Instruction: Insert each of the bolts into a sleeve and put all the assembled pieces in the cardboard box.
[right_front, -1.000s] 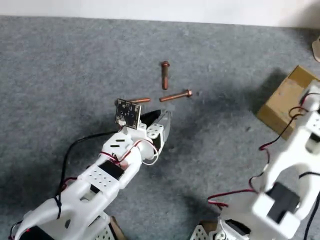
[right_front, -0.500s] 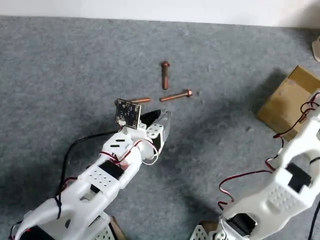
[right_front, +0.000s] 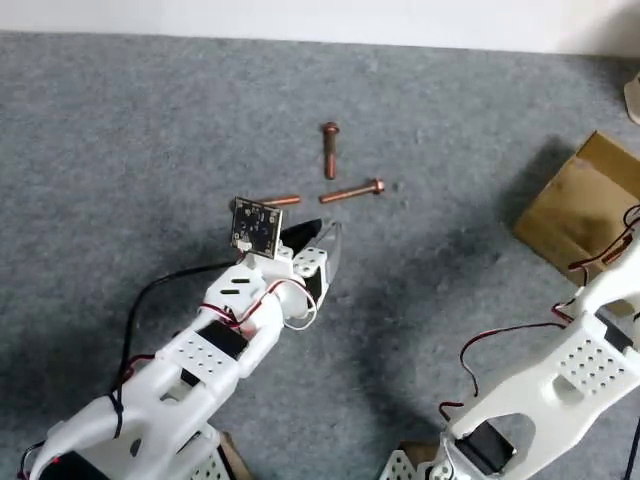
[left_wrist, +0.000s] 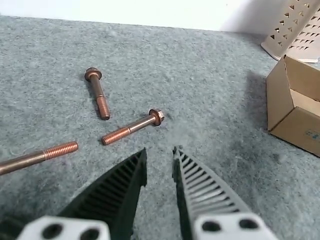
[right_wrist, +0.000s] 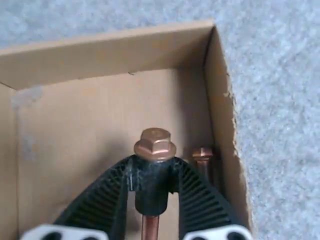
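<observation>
The right claw (right_wrist: 152, 175) was clenched on a black sleeve (right_wrist: 150, 192) with a copper bolt (right_wrist: 154, 144) through it. It hung over the open cardboard box (right_wrist: 100, 55), inside the walls and close to one corner. A second assembled piece (right_wrist: 202, 160) already lay in the box, against the wall just beside the held one.

The likeliest trouble was the release. Let go from above the floor of the box, the piece could bounce, strike the one already lying there, or shed its bolt, since nothing visible locked the bolt in the sleeve. The nearby wall was the other worry: a finger could catch on it as the claw came away and drag the light box across the desk (right_front: 150, 110).

Well apart from the box, three loose bolts (left_wrist: 132, 127) lay scattered on the grey desk. The left claw (left_wrist: 159, 160) hovered near them on the robot's side, its jaws a little parted and gripping nothing. A pale perforated basket (left_wrist: 295, 27) stood just beyond the box. Between the bolts and the box, nothing blocked the path.
</observation>
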